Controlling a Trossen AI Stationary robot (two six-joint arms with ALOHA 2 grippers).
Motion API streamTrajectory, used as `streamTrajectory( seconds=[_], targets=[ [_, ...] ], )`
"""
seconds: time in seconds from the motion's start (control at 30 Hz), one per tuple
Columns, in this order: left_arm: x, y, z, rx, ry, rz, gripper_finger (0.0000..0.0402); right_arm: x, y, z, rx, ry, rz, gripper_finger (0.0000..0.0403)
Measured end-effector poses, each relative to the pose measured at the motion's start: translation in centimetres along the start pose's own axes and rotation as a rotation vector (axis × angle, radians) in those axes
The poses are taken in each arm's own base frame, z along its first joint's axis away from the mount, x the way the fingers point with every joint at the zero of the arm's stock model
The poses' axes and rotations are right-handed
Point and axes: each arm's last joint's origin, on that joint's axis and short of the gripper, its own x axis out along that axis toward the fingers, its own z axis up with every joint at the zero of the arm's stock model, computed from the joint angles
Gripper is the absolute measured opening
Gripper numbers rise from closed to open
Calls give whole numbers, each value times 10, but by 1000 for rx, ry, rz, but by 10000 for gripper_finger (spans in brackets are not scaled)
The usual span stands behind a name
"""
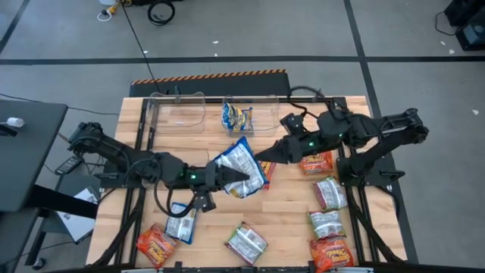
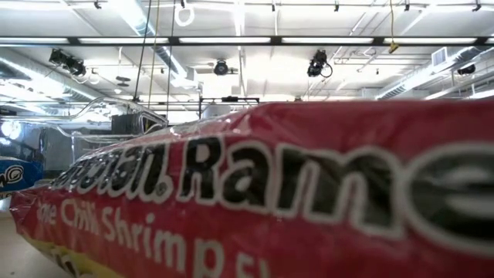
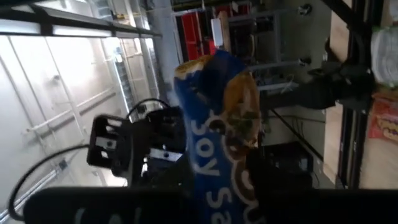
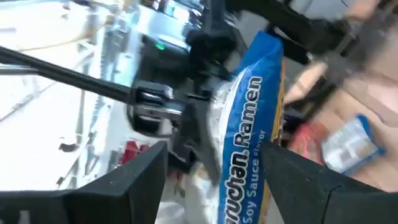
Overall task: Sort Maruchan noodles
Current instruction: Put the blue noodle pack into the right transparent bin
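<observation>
You're mid-handover: left gripper (image 1: 227, 176) clamps the blue soy-sauce packet (image 1: 241, 168); right gripper (image 1: 267, 155) gapes, seemingly just beside it. Next, close right, then release left.

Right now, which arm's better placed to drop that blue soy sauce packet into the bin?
Probably the right. The left gripper holds the blue soy sauce packet mid-table, but the right gripper is open around its other edge and sits nearer the clear bin that already holds a blue packet.
</observation>
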Motion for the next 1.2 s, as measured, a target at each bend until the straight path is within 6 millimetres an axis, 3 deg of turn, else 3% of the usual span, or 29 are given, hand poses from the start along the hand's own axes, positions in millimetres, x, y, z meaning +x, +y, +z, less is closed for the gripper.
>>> streamTrajectory(
  seconds=[0.17, 0.4, 0.53, 1.0, 1.2],
  targets=[
    [2, 2, -3, -10, -18, 33, 64, 3, -15, -6, -10, 69, -138, 259],
    [6, 1, -9, -29, -22, 36, 64, 7, -1, 0, -43, 6, 31, 256],
    [10, -3, -11, -26, -38, 25, 64, 7, -5, -2, -43, 16, -13, 250],
    [13, -5, -18, -112, -25, 16, 64, 7, -12, -3, -44, 34, -87, 142],
    [12, -4, -16, -245, -31, 14, 83, 7, -13, -1, -66, -6, -101, 126]
  ],
)
